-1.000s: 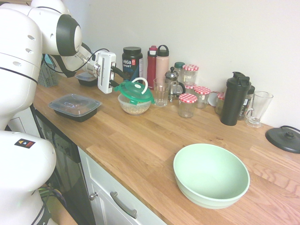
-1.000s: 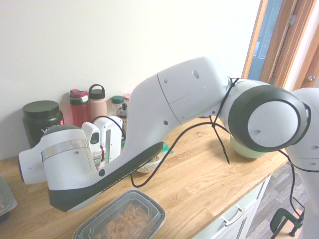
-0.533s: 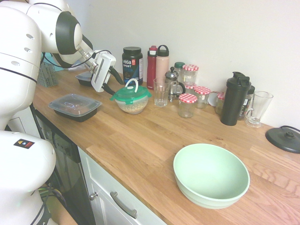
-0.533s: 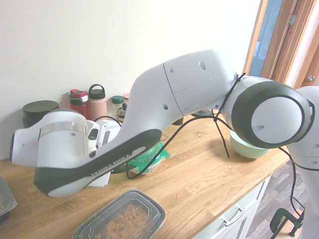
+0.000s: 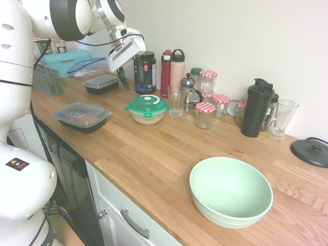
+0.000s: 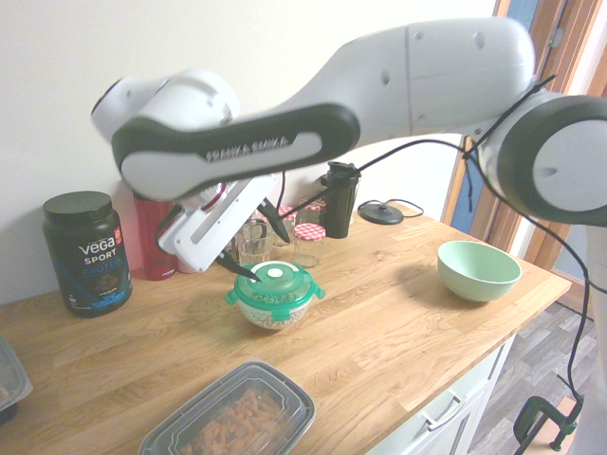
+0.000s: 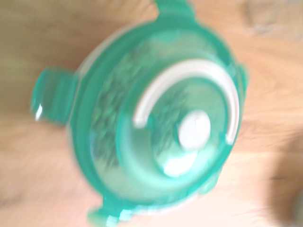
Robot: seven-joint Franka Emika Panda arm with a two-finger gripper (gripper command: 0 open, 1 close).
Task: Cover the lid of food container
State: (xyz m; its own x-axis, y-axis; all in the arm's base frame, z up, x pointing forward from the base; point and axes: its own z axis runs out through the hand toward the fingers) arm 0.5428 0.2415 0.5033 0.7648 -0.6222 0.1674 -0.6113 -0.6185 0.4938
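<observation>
The dark-green lid (image 5: 147,102) lies flat on the food container (image 5: 147,117), a small clear bowl with beige grainy food, on the wooden counter. In the second exterior view the lid (image 6: 275,283) with its white ring caps the food container (image 6: 273,316). My gripper (image 5: 129,75) hangs above and to the left of it, near the black tub, open and empty. From the other side the gripper (image 6: 261,248) stands just above the lid, fingers spread and apart from it. The wrist view looks down on the lid (image 7: 161,118), blurred.
Two black trays with clear lids (image 5: 82,115) (image 5: 101,83) lie left of the container. A black tub (image 5: 145,69), bottles, a glass (image 5: 176,102), a French press and checked-lid jars (image 5: 205,114) stand behind it. A mint bowl (image 5: 230,190) sits near the counter's front edge.
The lid went from tilted in my gripper to lying flat on the container. My gripper opened, let go of it and rose up.
</observation>
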